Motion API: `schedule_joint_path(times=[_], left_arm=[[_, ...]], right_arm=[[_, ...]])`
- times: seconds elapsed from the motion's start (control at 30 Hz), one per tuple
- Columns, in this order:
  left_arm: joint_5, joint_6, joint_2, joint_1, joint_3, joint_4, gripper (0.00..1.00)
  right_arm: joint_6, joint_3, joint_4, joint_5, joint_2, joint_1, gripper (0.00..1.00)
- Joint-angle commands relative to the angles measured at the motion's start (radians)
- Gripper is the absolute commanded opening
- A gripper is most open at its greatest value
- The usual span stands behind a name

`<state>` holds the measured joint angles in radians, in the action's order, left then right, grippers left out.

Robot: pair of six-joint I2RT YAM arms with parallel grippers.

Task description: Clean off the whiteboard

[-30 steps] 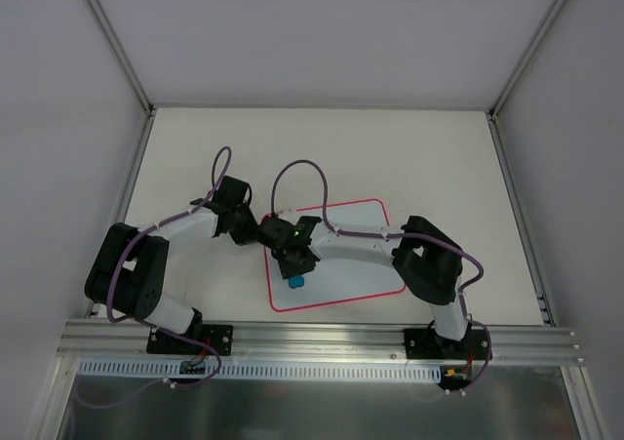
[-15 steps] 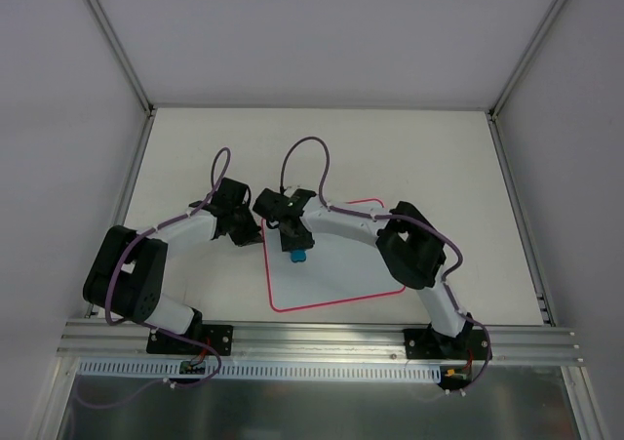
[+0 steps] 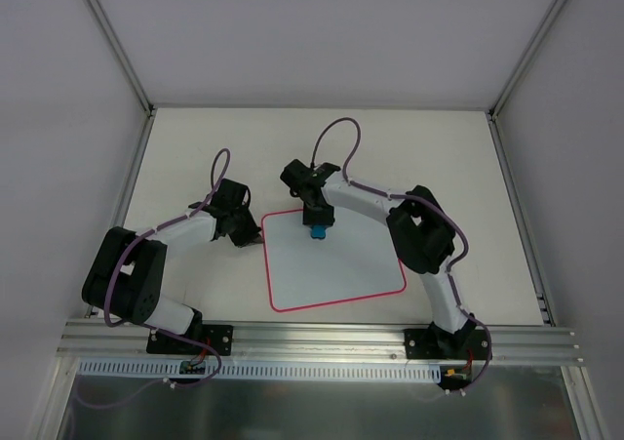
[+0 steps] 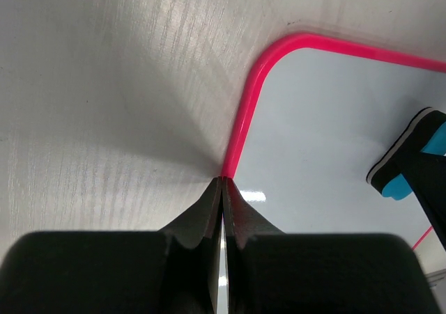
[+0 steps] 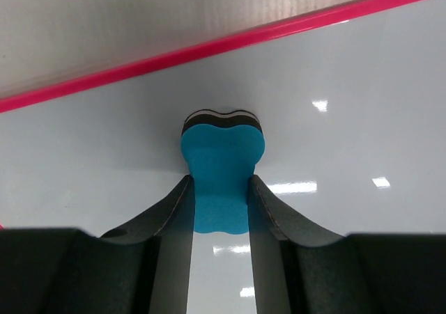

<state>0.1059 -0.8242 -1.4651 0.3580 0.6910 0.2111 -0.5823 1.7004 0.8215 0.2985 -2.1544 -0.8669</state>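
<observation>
- A pale, matt table (image 3: 429, 157) is seen from above, enclosed by plain grey walls (image 3: 312, 30) that are joined by slim metal posts (image 3: 109, 38).
- A metal rail (image 3: 322, 338) is fixed along the near edge, and both arm bases are bolted to it.
- The whiteboard (image 3: 341, 264) is laid flat on the near middle of the table, slightly skewed, between the two arms.
- Its pink border is shown as a thin rounded line; its bluish-white face is glossy, and small glints of light are reflected in it.
- The right gripper (image 5: 219, 189) is reached across the board to a spot just inside the far edge, left of centre.
- The right gripper is clamped on a blue eraser (image 5: 223, 154), which is held narrowly between the fingers, with its dark felt face set against the board.
- The left gripper (image 4: 221, 189) is placed at the board's left border, just near of the far left corner.
- Its fingers are pressed together, and the tips are touching the pink border.
</observation>
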Motion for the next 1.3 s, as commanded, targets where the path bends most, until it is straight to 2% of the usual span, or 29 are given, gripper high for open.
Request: schedule_joint_path(times=[0.0,0.07,0.2,0.37,0.43,0.57,0.7,0.8,1.0,1.07,1.2,1.27], left_arm=[[0.002,0.011,0.006,-0.004,-0.030,0.100,0.00],[0.000,0.011,0.009,-0.004,-0.025,0.099,0.00],[0.002,0.011,0.006,-0.004,-0.015,0.100,0.00],[0.002,0.013,0.006,-0.004,0.002,0.100,0.00],[0.002,0.014,0.008,-0.004,0.010,0.100,0.00],[0.003,0.019,0.009,-0.004,0.018,0.102,0.00],[0.000,0.025,0.009,-0.004,0.027,0.102,0.00],[0.000,0.023,0.008,-0.004,0.035,0.102,0.00],[-0.011,0.030,0.009,-0.004,0.048,0.103,0.00],[-0.011,0.030,0.009,-0.004,0.053,0.105,0.02],[-0.014,0.040,0.029,-0.004,0.064,0.111,0.17],[-0.028,0.045,0.049,-0.004,0.073,0.123,0.29]], right_arm=[[0.021,-0.085,0.047,0.054,0.031,0.054,0.00],[0.056,-0.178,0.013,0.054,0.109,0.087,0.00],[0.139,-0.361,-0.100,0.045,0.295,0.230,0.00],[0.313,-0.438,-0.140,0.071,0.467,0.400,0.00],[0.344,-0.447,-0.143,0.056,0.513,0.511,0.00],[0.407,-0.449,-0.169,-0.022,0.527,0.765,0.00],[0.450,-0.417,-0.191,-0.111,0.466,0.906,0.02],[0.463,-0.387,-0.191,-0.151,0.395,0.969,0.03],[0.449,-0.374,-0.199,-0.182,0.282,1.008,0.09],[0.438,-0.381,-0.199,-0.185,0.268,1.016,0.18],[0.426,-0.403,-0.202,-0.187,0.266,1.037,0.40],[0.427,-0.413,-0.199,-0.177,0.297,1.040,0.54]])
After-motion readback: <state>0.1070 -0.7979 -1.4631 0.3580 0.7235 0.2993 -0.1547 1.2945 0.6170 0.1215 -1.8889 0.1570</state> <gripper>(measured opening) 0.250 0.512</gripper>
